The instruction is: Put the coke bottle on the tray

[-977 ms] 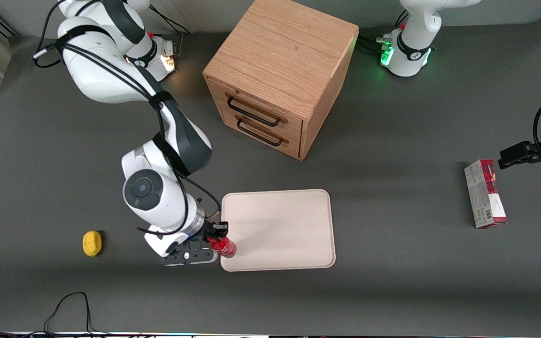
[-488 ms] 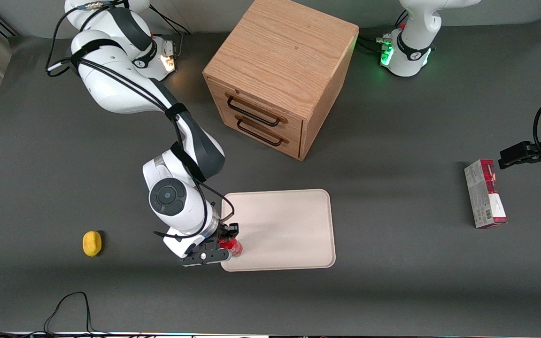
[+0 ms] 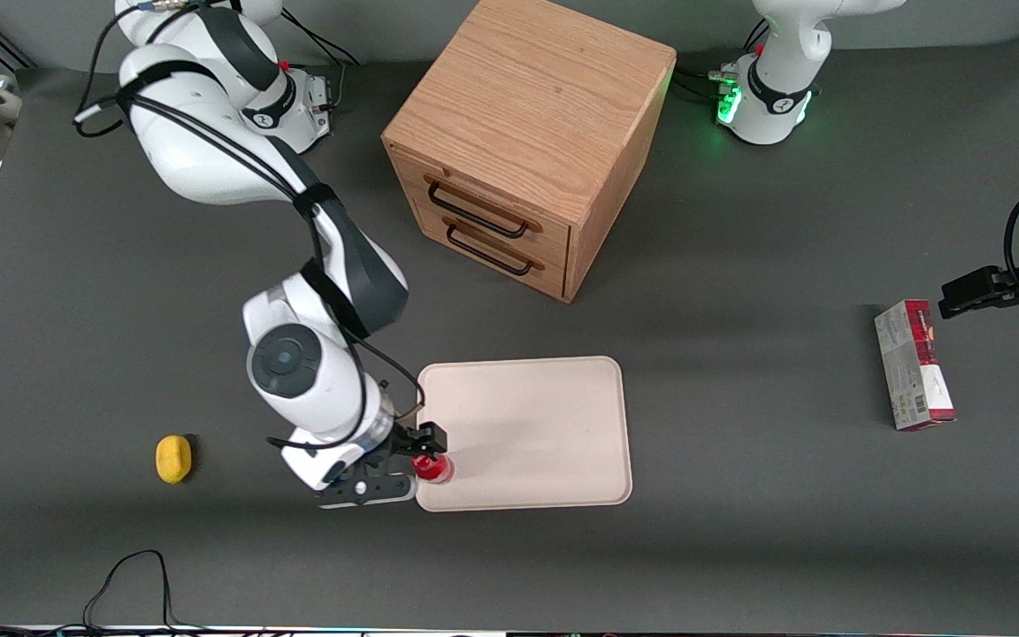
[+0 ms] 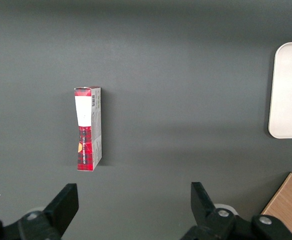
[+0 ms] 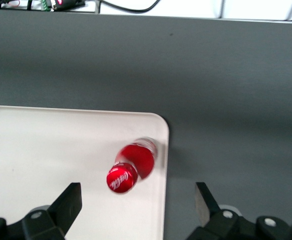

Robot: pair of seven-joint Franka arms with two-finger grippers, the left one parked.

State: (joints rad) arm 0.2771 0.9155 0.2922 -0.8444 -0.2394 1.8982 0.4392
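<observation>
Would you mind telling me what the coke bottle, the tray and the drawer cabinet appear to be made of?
Coke bottle: probably plastic, glossy red, standing on the tray below the open gripper.
Tray: likely plastic or melamine, matte cream, with a smooth moulded rim.
Drawer cabinet: wood or veneer with visible grain; dark handles, probably metal.

The dark grey table (image 3: 739, 265) carries the tray (image 3: 545, 425) just beside the gripper (image 3: 417, 453), whose fingers are spread. A yellow lemon (image 3: 173, 459) lies near it, the wooden cabinet (image 3: 527, 133) farther off, and a red-and-white carton (image 3: 914, 364) well apart toward the parked arm's end.
</observation>
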